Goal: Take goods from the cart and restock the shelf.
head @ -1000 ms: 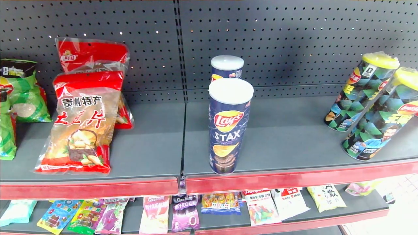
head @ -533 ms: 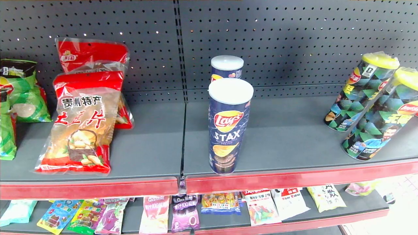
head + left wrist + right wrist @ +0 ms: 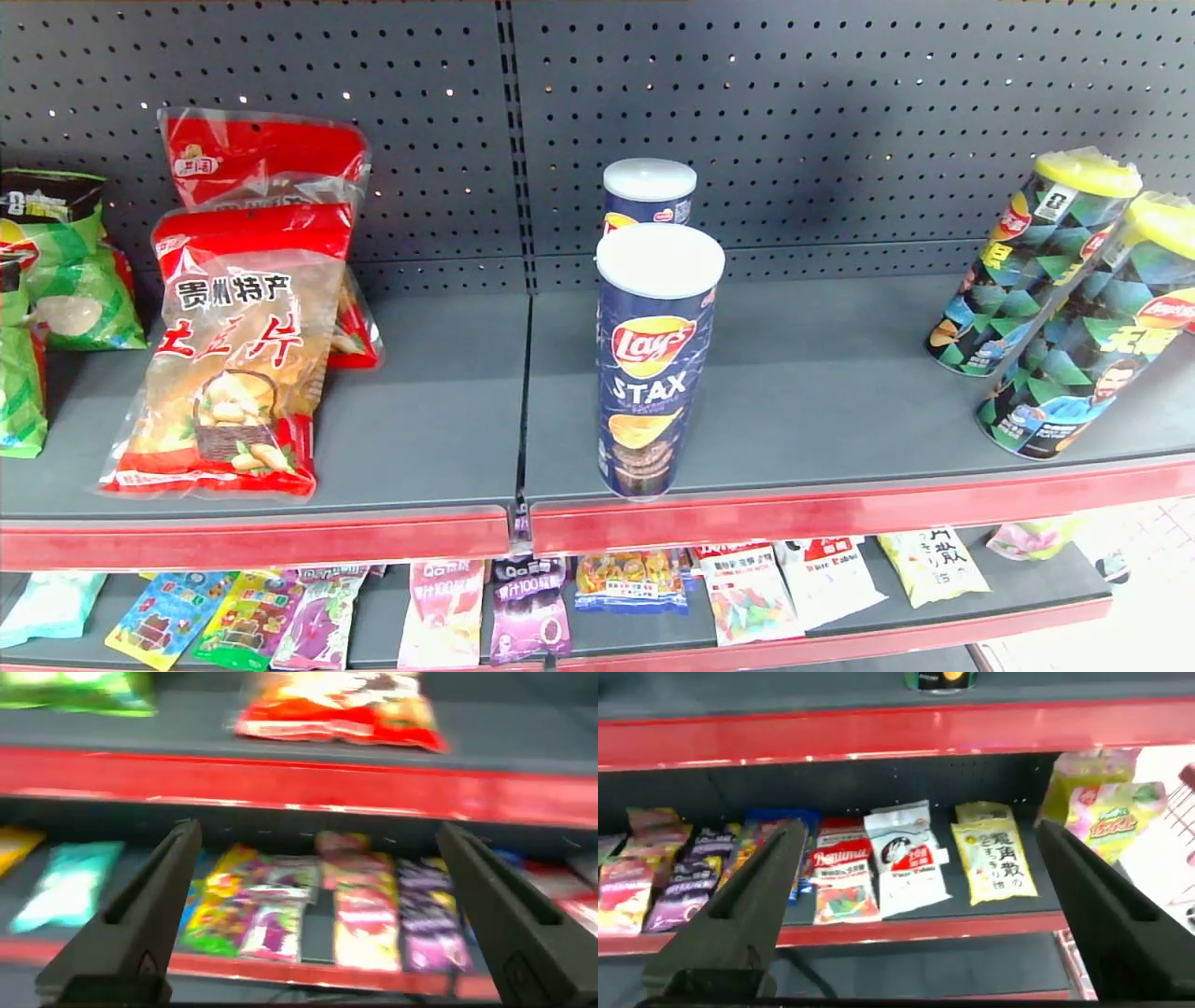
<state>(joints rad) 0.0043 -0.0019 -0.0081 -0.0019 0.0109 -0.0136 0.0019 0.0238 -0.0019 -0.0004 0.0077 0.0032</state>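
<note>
The shelf carries a navy chip canister upright at its front edge, and everything else is placed from that. A second navy canister stands directly behind it. Two red potato-chip bags lean well to its left, with green snack bags beyond them. Two yellow-lidded canisters tilt well to its right. Bare shelf lies on both sides of it, so there is room for more stock.

Judging by these goods, a canister is a stiff, light cardboard tube with a glossy, likely slippery skin. It is tall enough to tip if nudged near the lid. The best hold looks to be across the middle of the body, squeezed only gently because the chips inside break. The bags are soft, puffy and crinkly, and are best pinched at the top seam.

The left gripper has its fingers spread wide with nothing between them. It is below and to the left of the canister, facing the small packets on the lower shelf. The right gripper is also spread wide and empty, below the canister and facing the white and yellow sachets. Neither touches any goods.
</note>
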